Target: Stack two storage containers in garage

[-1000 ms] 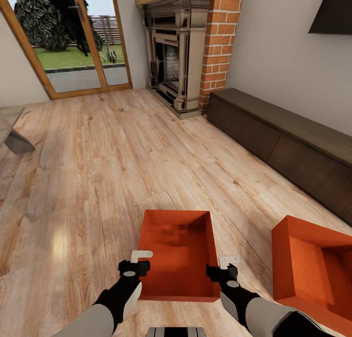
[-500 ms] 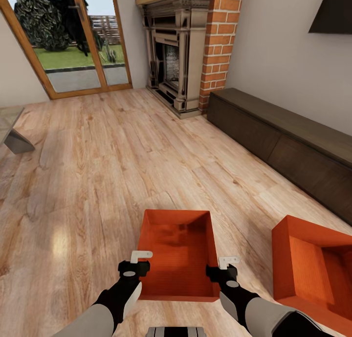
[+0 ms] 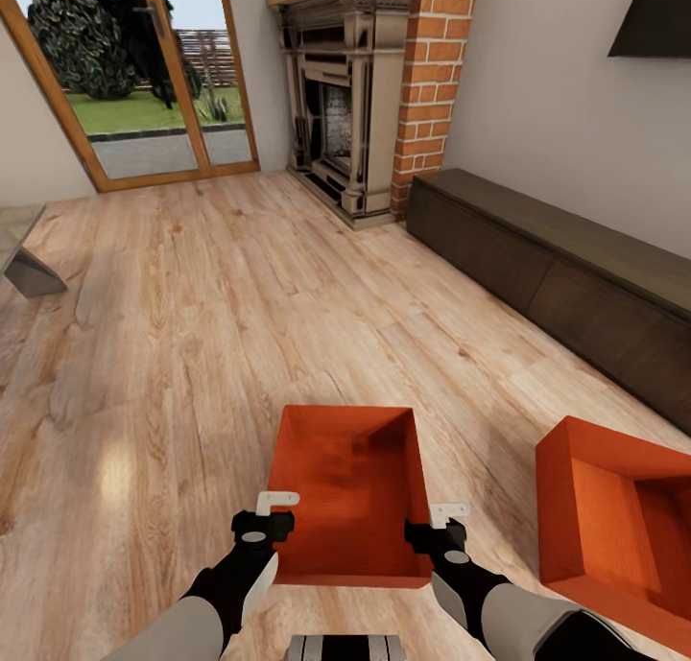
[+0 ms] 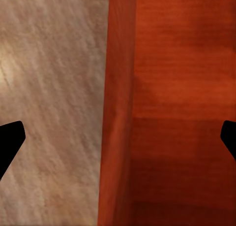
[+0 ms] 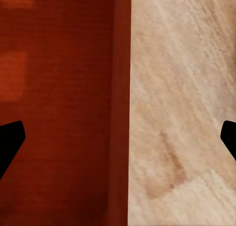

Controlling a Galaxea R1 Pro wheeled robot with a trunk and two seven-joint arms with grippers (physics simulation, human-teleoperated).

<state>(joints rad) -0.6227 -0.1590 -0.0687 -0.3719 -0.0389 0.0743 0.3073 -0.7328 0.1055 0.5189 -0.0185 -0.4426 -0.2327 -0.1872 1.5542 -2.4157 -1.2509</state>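
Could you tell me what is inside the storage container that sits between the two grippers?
The container between the grippers looks empty: bare orange floor and inner walls show in the head view. The corner under the near wall is hidden, and each wrist view covers one side wall only.

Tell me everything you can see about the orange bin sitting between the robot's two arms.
The orange bin is an open-topped rectangular box with plain, smooth orange-red walls and nothing inside. It sits upright on the light wood plank floor, directly ahead of the robot. The left tool straddles its left wall and the right tool its right wall, both open, one finger inside and one outside; whether the fingers touch the walls I cannot tell. A second identical bin stands apart to its right.
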